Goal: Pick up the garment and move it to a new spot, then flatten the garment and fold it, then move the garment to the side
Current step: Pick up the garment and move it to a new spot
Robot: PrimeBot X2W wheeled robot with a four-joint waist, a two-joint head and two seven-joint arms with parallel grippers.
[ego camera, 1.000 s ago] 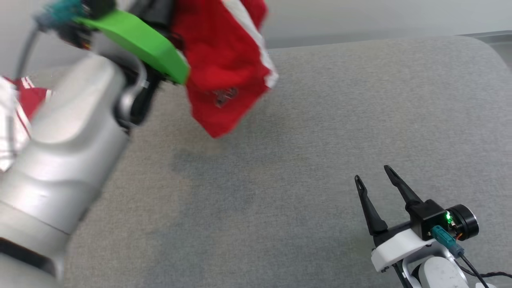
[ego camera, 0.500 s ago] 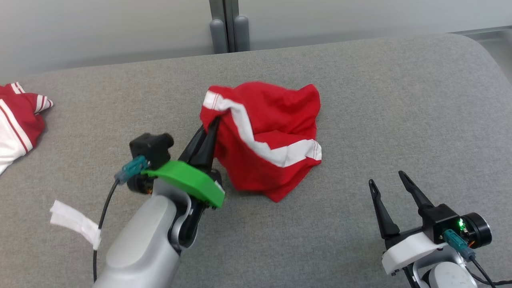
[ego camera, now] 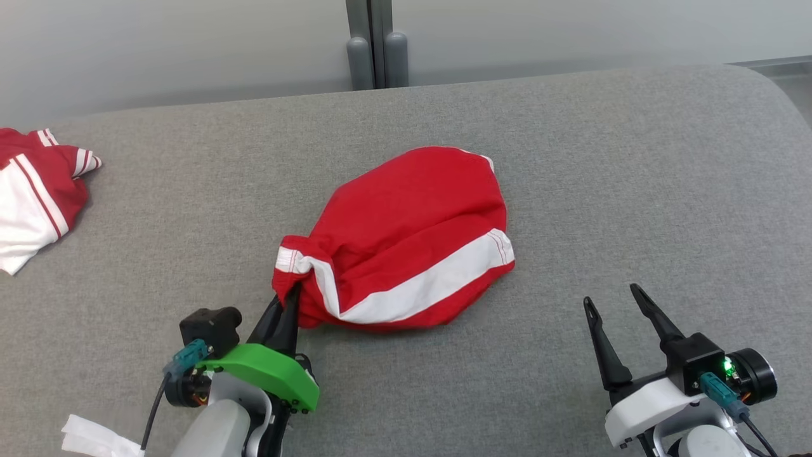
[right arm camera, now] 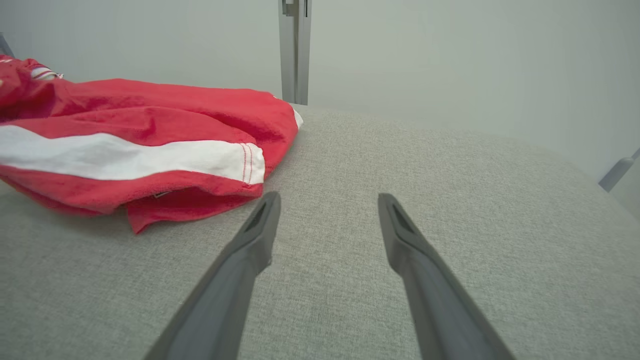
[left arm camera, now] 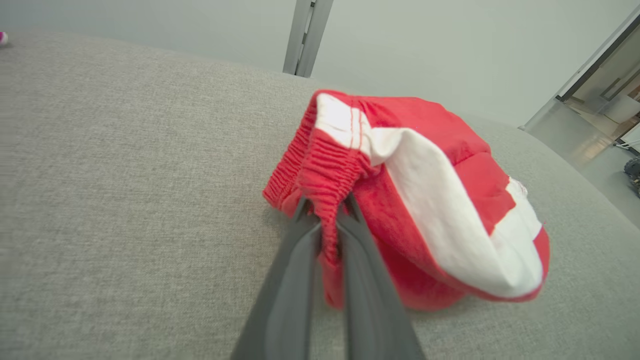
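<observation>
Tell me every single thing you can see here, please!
garment: one, red with a white band, bunched up in the middle of the padded surface
other cloth: one, red and white with stripes, at the far left edge
white strip: one, white, lower left corner
posts: two, grey, behind the far edge
padded surface: one, grey fabric, under everything
left hand: one, dark fingers, lower left, shut on the garment's gathered edge
right hand: one, dark fingers, lower right, open, apart from the garment
</observation>
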